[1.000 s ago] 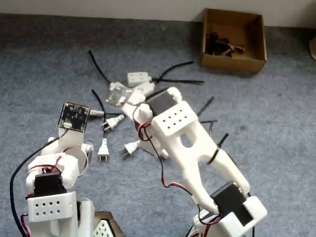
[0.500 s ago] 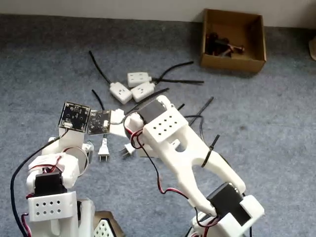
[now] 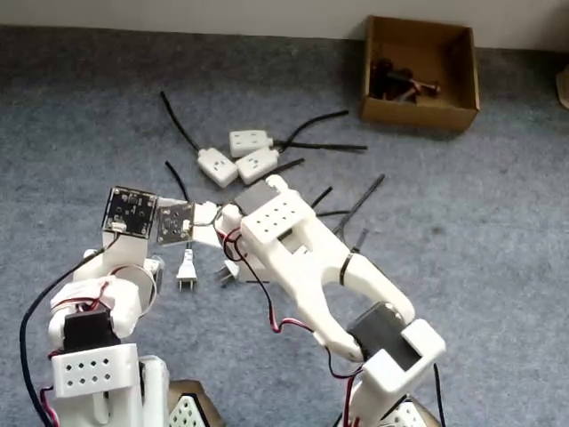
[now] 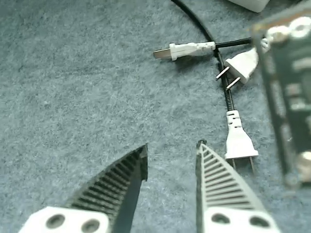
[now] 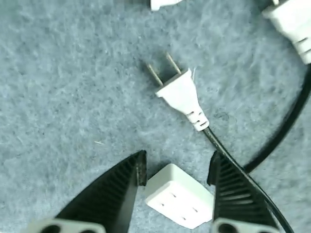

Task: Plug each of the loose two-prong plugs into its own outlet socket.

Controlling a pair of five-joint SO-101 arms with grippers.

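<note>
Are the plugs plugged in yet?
Not yet. Nothing looks done: the plugs lie loose on the carpet, apart from the sockets. In hand: the right gripper seems to hold one socket. The left gripper is open and empty. All the plugging is left.

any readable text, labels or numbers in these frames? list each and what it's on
None legible.
Circuit boards: any markings are too small to read.
Plugs, socket, box: no print visible.
</note>
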